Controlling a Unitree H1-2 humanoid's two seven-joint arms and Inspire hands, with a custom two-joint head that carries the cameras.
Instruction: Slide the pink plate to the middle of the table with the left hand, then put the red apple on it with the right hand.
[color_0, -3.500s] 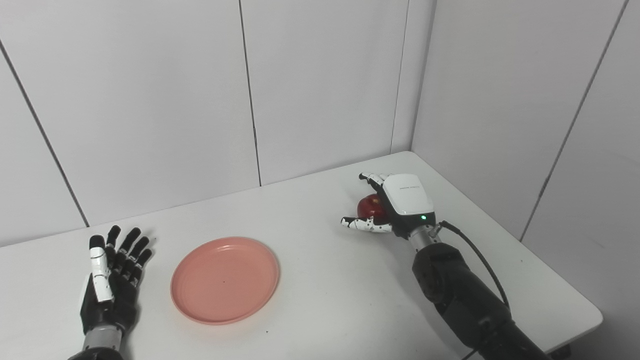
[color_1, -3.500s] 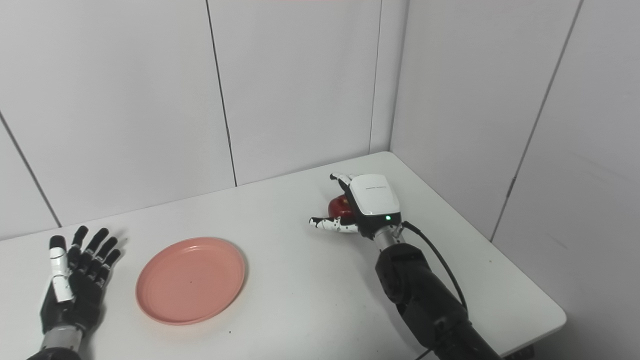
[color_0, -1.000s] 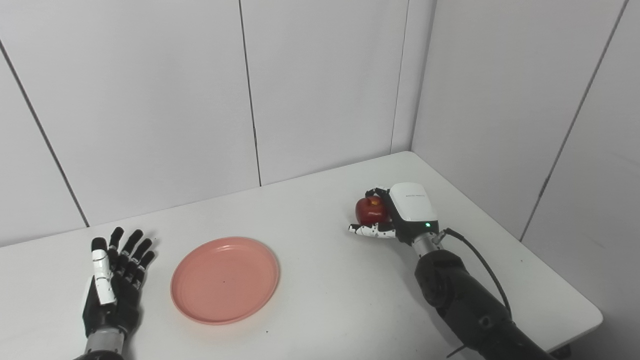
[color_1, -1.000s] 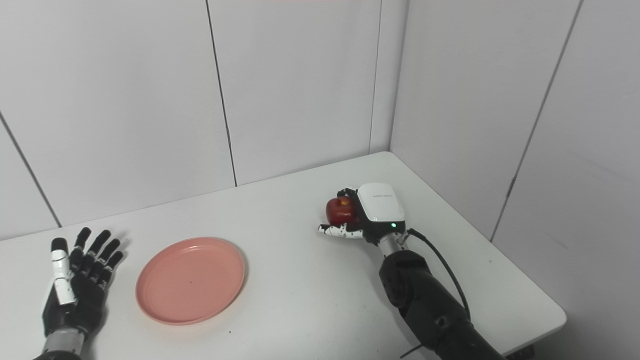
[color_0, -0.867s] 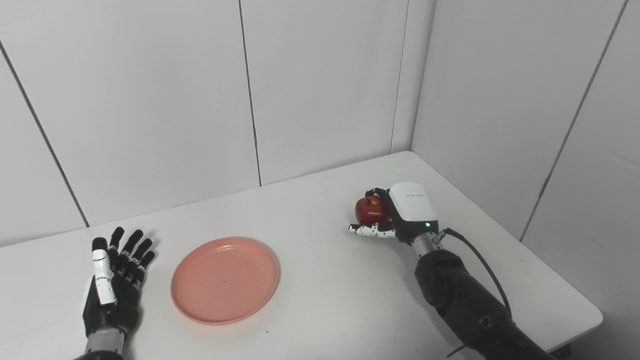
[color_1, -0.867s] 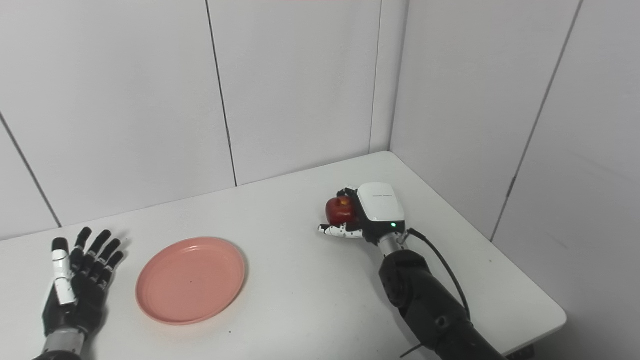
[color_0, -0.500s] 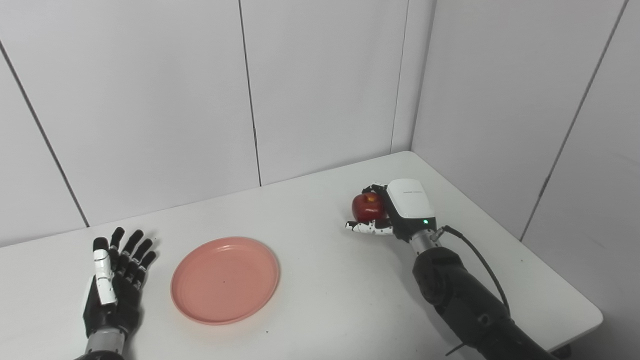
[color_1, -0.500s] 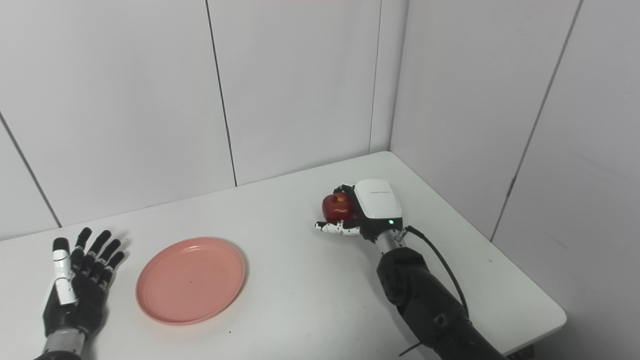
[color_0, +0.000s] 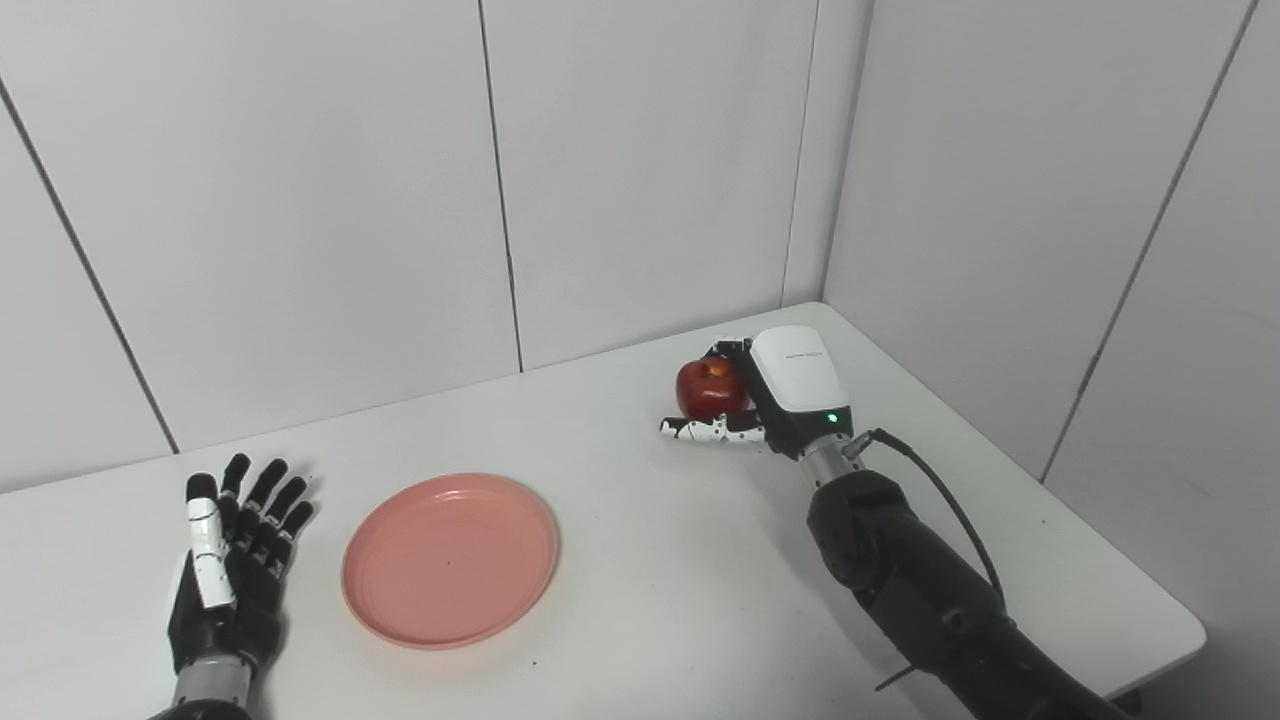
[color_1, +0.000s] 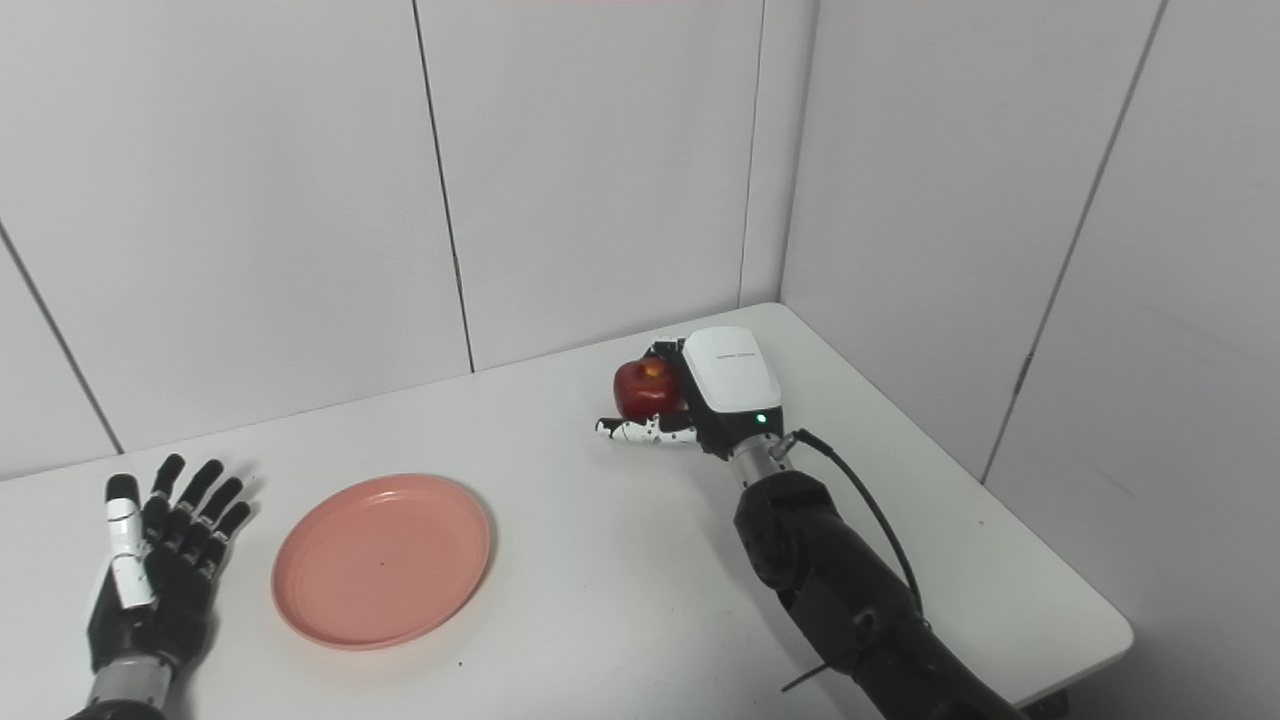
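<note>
On the white desk (color_0: 640, 560), left of centre: pink plate (color_0: 450, 560), bare, just beside the left hand (color_0: 225, 575), which lay flat with fingers spread and held nothing. Toward the far right corner: red apple (color_0: 711, 388), gripped in the closed fingers of the right hand (color_0: 775, 395), apparently clear of the desk. Judged status: plate slide seemingly done; apple grasped, carrying and placing outstanding.

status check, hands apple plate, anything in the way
Right hand shut on apple, held above the table. Left hand open, flat beside the plate. Plate bare, apple not yet on it. Path between looks unblocked.
</note>
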